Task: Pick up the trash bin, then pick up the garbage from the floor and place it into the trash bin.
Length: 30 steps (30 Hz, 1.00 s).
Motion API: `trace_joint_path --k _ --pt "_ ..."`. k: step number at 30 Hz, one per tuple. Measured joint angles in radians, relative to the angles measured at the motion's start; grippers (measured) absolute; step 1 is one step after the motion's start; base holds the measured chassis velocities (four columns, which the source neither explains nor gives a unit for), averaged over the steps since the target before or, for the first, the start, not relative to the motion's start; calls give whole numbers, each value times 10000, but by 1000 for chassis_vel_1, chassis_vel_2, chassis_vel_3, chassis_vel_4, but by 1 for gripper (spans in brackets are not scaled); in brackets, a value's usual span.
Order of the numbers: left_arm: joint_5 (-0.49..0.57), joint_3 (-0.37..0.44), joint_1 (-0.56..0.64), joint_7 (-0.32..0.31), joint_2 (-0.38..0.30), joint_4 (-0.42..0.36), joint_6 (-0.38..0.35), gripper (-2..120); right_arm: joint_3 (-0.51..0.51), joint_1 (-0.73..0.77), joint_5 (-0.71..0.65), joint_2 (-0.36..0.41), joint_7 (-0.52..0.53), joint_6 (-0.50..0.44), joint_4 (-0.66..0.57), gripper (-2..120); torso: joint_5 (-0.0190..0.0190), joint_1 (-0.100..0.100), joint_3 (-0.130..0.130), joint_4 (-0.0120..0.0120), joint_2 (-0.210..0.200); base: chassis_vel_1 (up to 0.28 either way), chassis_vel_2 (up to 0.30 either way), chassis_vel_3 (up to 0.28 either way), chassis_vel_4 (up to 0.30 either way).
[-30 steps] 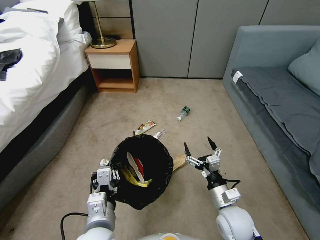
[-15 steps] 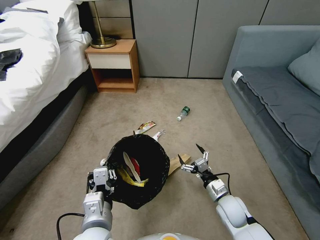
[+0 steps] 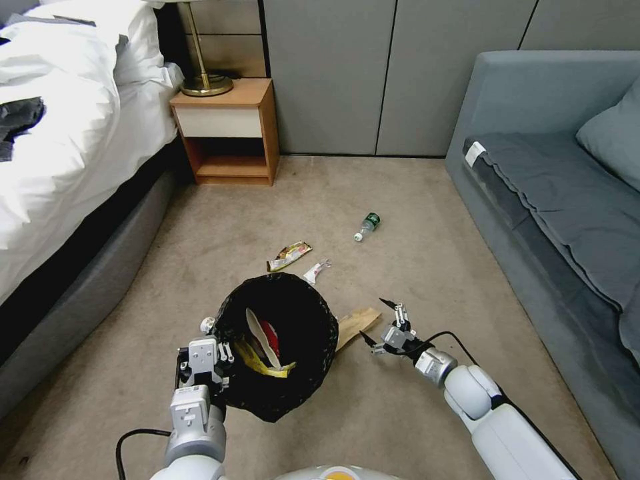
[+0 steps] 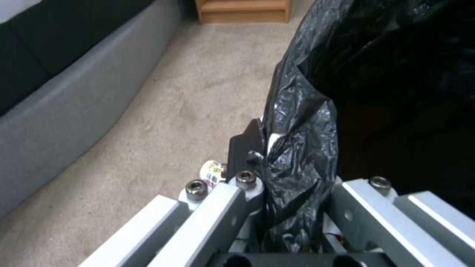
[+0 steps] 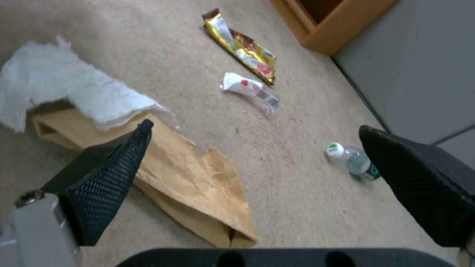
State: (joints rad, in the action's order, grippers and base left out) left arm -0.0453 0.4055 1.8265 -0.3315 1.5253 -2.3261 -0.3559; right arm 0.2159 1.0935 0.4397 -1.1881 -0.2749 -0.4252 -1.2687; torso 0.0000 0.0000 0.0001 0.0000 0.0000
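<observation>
Trash bin (image 3: 277,347) sits low in the head view, at about seven o'clock from the centre of the carpet (image 3: 427,267), its crinkled black liner folded over the rim and its mouth tilted toward the camera. Inside it lie a yellow wrapper (image 3: 263,360), a white sheet (image 3: 257,337) and something red. The left hand (image 3: 203,353) is at the bin's nine o'clock side, clamped shut on the rim; in the left wrist view the black liner (image 4: 297,148) is pinched between its fingers (image 4: 245,146), with a small labelled bottle cap (image 4: 213,172) just beside them on the floor.

The right hand (image 3: 380,323) hangs low over the carpet at the bin's three o'clock, fingers spread wide and holding nothing. Just beside it, between hand and bin, lies the brown paper bag (image 3: 353,323); the right wrist view shows this bag (image 5: 193,178) flat on the carpet between the open fingers (image 5: 106,185), with a white crumpled tissue (image 5: 64,91) resting on its far end.

More garbage lies at the bin's twelve to one o'clock: a gold and red snack wrapper (image 3: 290,254), a small white sachet (image 3: 315,270), and farther off a small plastic bottle (image 3: 367,227) with a green label. A bed (image 3: 60,133) runs along nine o'clock, a wooden nightstand (image 3: 227,130) stands at eleven, and a grey sofa (image 3: 560,193) fills three o'clock.
</observation>
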Motion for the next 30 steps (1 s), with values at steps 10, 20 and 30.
trace_joint_path --k 10,20,30 --pt "-73 -13 40 0 36 16 4 3 9 -547 1448 -400 242 -654 1230 100 -1 0 0 0 0 0 0 0 0" --pt "-99 -24 49 0 47 63 23 3 -26 -921 2024 -636 509 -773 2068 100 -1 0 0 -1 0 0 0 0 0" --pt "-127 -81 91 -3 95 92 52 3 -212 -1338 2324 -954 642 -754 2813 100 0 0 0 1 0 0 0 0 0"
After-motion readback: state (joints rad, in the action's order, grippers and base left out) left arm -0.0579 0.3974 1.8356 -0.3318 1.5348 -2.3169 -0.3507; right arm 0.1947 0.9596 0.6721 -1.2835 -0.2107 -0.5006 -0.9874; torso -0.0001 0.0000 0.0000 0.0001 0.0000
